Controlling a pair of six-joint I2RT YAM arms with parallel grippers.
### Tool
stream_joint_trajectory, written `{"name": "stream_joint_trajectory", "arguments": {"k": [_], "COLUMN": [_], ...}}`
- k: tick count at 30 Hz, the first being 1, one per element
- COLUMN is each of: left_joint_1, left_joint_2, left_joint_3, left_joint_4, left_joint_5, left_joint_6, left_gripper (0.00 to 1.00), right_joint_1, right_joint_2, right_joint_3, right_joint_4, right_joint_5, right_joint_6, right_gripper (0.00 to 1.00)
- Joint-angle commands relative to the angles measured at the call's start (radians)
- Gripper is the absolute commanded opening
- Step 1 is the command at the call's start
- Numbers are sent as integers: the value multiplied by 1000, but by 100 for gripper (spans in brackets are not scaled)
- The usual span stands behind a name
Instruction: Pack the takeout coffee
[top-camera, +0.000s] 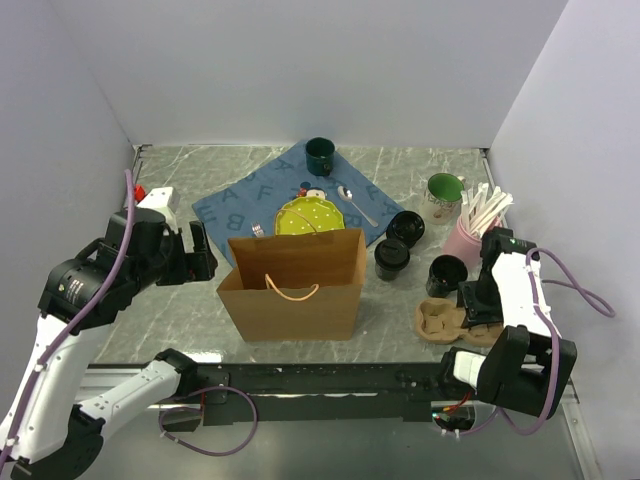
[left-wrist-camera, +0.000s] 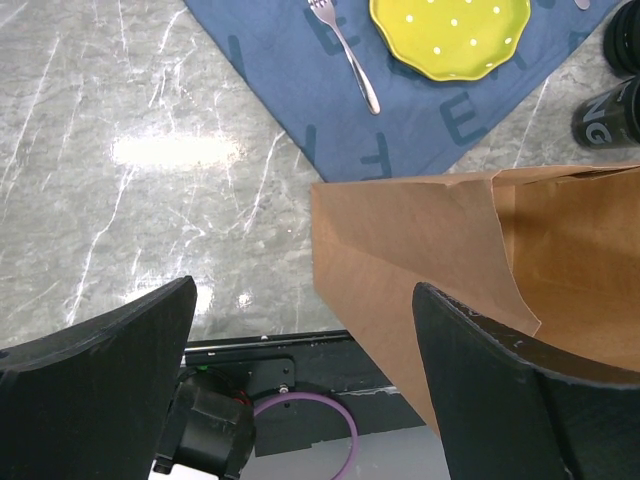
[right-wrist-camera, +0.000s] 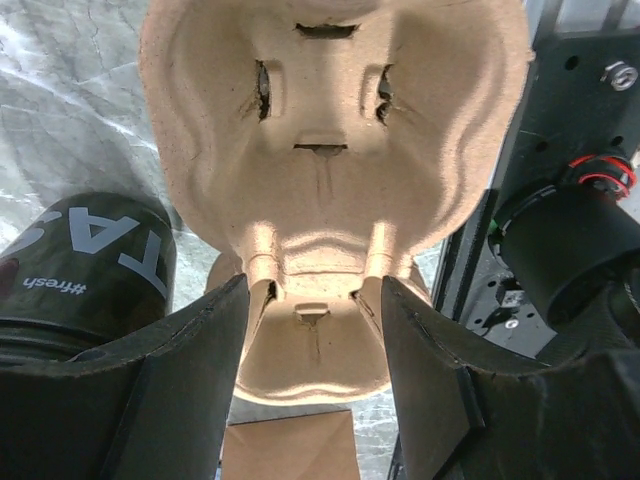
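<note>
Left gripper: its two black fingers fill the lower corners of the wrist view, spread wide with nothing held; one side wall of the paper bag lies between and under them; one finger overlaps the bag in view, contact cannot be judged.

Right gripper: fingers stand apart on either side of the narrow waist of the cup carrier; the fingers cover the carrier's edges, so I cannot tell whether they press on it or merely flank it; the carrier's near pocket is partly hidden.

Black cups: three, two of them lidded, all on the table to the right of the bag; none seen in the bag or in the carrier.
- The nearest cup stands just beyond the carrier; in the right wrist view it is cut off by the frame edge and a finger, with only part of its white lettering legible.
- The other two stand at the edge of the blue cloth.

Bag upright and open at the top; its inside is mostly hidden from above.
</note>
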Motion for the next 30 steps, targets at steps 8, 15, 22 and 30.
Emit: {"name": "stream_joint_trajectory", "arguments": {"k": [8, 15, 22, 30], "left_joint_1": [-25, -25, -25, -25], "left_joint_2": [13, 22, 31, 41], "left_joint_3": [35, 42, 51, 58], "left_joint_4": [12, 9, 10, 7], "left_joint_5": [-50, -58, -66, -73], "left_joint_6": [20, 17, 17, 15], "left_gripper": [96, 96, 96, 96], "right_joint_1": [21, 21, 21, 21], "right_joint_2": [2, 16, 16, 22], "right_joint_3": [-30, -33, -38, -61], "right_joint_4": [-13, -4, 13, 56], "right_joint_5": [30, 42, 47, 36], "right_joint_6": [54, 51, 53, 45], "right_gripper": [62, 61, 58, 56]}}
